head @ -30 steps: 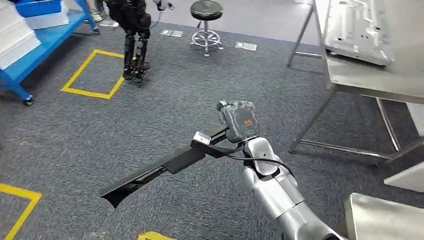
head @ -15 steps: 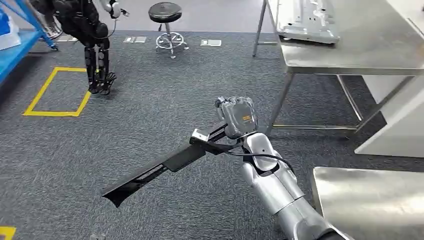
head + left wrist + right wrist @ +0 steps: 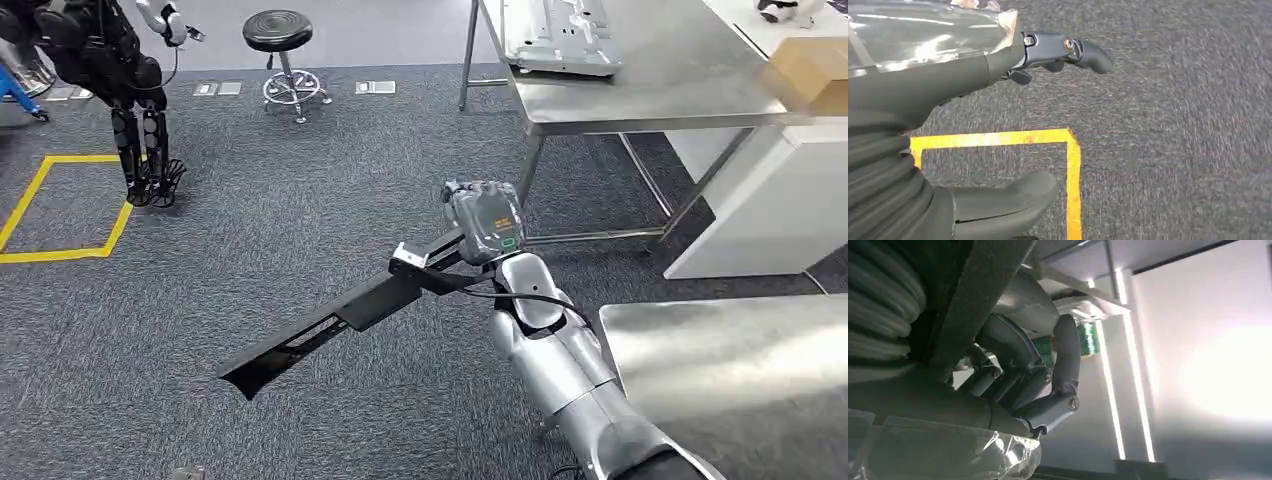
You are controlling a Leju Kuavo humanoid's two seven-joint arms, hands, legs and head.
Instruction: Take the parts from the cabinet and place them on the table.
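Your view has swung since the earlier frames: the steel table [image 3: 700, 100] now fills the 1 o'clock corner, and the stool [image 3: 277, 35] and the other robot [image 3: 120, 70] have slid toward 11 o'clock. Your right hand [image 3: 485, 222] has its fingers curled around one end of the long black part [image 3: 330, 325], which slants out toward 8 o'clock above the carpet. Your left hand [image 3: 948, 125] hangs over yellow floor tape [image 3: 1068, 170], fingers apart, holding nothing.
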